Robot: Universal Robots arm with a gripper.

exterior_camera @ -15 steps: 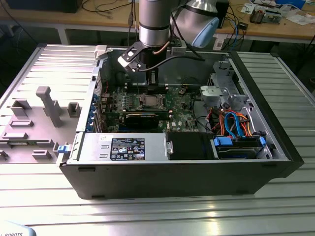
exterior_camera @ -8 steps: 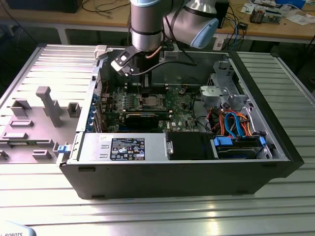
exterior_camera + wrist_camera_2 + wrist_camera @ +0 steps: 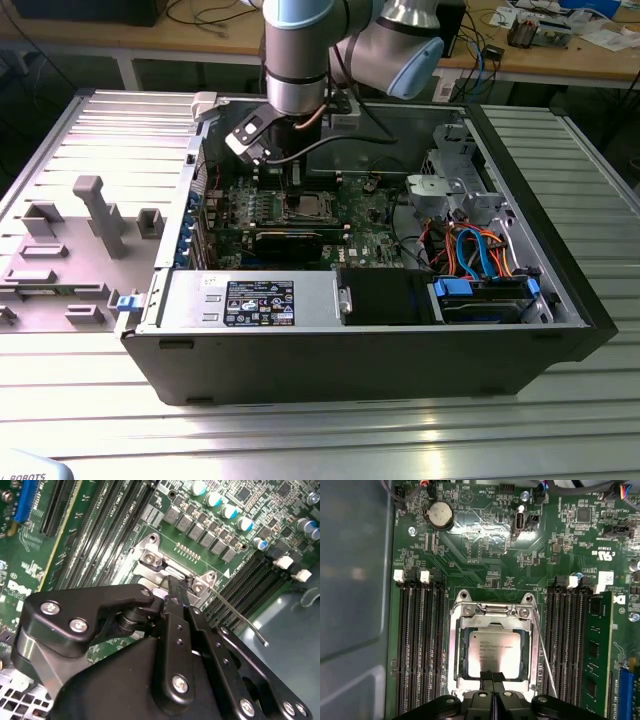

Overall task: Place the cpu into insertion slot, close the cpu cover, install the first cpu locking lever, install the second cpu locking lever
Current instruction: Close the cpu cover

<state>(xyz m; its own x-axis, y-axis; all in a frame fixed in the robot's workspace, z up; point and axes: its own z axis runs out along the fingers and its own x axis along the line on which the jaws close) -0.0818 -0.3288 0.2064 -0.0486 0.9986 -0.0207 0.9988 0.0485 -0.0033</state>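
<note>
Silvery-grey, the cpu (image 3: pixel 492 650) lay in the insertion slot (image 3: pixel 454 650) under the lowered cpu cover (image 3: pixel 495 621). The gripper (image 3: pixel 492 680) had its fingers pressed together, gripping nothing, at the cover's edge. Two thin locking levers (image 3: pixel 546 662) stood unlatched; slipping off one might gouge the circuit board (image 3: pixel 485 555).
</note>
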